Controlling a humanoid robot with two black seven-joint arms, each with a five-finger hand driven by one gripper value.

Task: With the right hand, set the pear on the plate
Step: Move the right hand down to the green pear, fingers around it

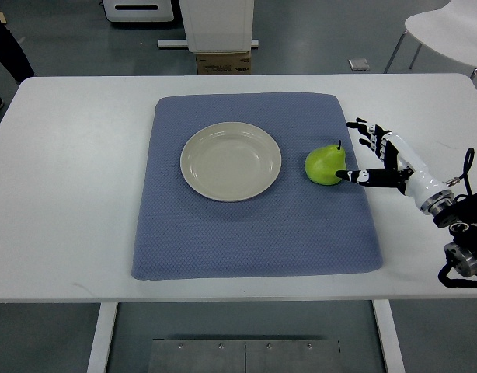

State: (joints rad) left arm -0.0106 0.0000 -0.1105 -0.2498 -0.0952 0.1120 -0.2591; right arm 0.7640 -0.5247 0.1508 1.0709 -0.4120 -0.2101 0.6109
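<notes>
- One right hand (pixel 376 158) is reaching in at frame right, fingers spread, thumb tip touching pear (pixel 325 164), not gripping it.
- Plate (pixel 231 161) is sitting empty at centre on blue mat (pixel 254 241).

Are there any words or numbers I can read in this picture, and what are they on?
None can be read.
The cardboard box on the floor beyond the table has dark print on it, but it is too small and blurred to make out.
The plate, the pear, the blue mat and the right hand show no writing.
</notes>
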